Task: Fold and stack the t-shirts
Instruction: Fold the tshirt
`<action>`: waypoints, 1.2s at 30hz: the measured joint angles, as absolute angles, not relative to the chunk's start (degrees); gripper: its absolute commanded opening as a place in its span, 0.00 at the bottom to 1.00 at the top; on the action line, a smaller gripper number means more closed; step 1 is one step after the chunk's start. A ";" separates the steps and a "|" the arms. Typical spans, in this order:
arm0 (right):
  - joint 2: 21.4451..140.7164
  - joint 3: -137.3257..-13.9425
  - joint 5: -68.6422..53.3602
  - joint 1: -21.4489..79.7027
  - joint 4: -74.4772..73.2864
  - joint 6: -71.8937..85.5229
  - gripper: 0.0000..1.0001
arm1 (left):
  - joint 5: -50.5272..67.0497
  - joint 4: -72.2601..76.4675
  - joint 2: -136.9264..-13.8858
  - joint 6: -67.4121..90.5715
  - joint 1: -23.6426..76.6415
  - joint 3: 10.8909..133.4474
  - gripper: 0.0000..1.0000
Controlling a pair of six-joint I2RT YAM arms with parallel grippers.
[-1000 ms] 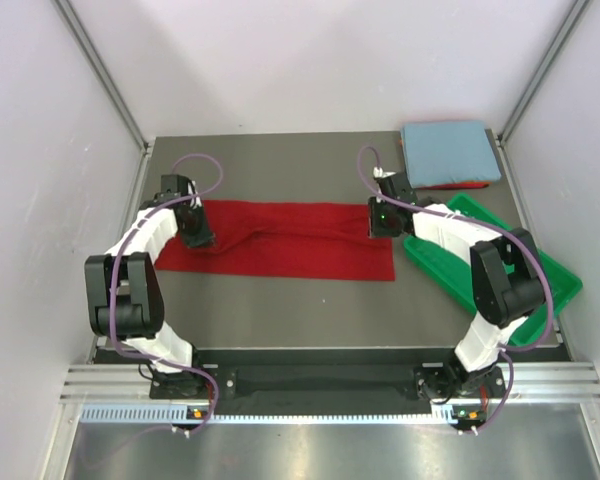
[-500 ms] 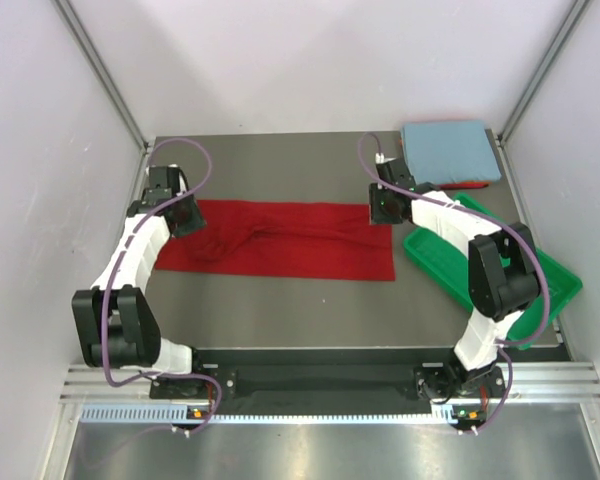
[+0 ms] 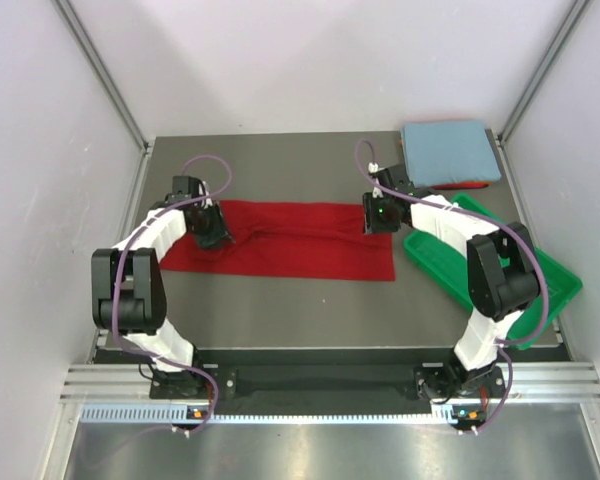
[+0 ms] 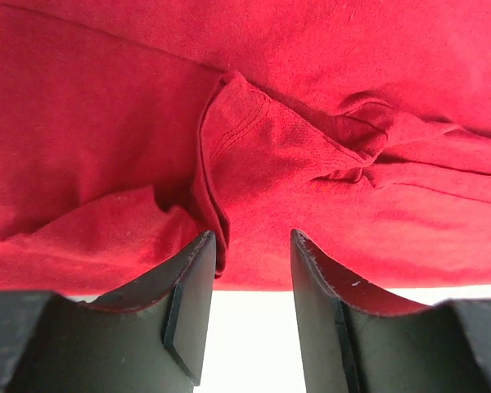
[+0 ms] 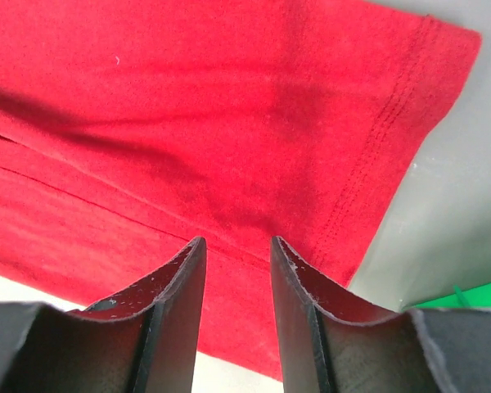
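A dark red t-shirt (image 3: 290,240) lies folded into a long strip across the middle of the table. My left gripper (image 3: 212,228) hovers over its left end, open, with nothing between the fingers; a puckered fold of the cloth (image 4: 229,147) sits just ahead of my left gripper (image 4: 252,246). My right gripper (image 3: 378,216) hangs over the strip's right end, also open and empty. In the right wrist view my right gripper (image 5: 237,250) points at the t-shirt's stitched hem (image 5: 376,155). A folded light blue t-shirt (image 3: 448,152) rests on another red one (image 3: 468,185) at the back right.
A green plastic tray (image 3: 540,262) lies at the right side of the table, partly under my right arm. Grey walls and metal frame posts close in the table on the left, right and back.
My left gripper has opened, swung out toward the strip's left end and come back over the cloth. My right gripper has opened a little and stayed near the right end.
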State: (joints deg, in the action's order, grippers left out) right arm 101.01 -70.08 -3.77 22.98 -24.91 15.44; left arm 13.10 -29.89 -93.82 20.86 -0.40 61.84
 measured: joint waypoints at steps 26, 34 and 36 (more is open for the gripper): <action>98.80 -68.25 -2.15 22.96 -23.86 15.59 0.36 | 5.28 -34.02 -90.11 20.36 4.29 59.02 0.00; 100.44 -72.66 0.69 21.56 -25.06 15.68 0.42 | 4.40 -33.82 -90.08 19.88 4.29 59.07 0.47; 101.73 -74.59 1.56 21.04 -25.47 15.64 0.45 | 3.99 -33.85 -90.39 19.94 4.29 60.07 0.47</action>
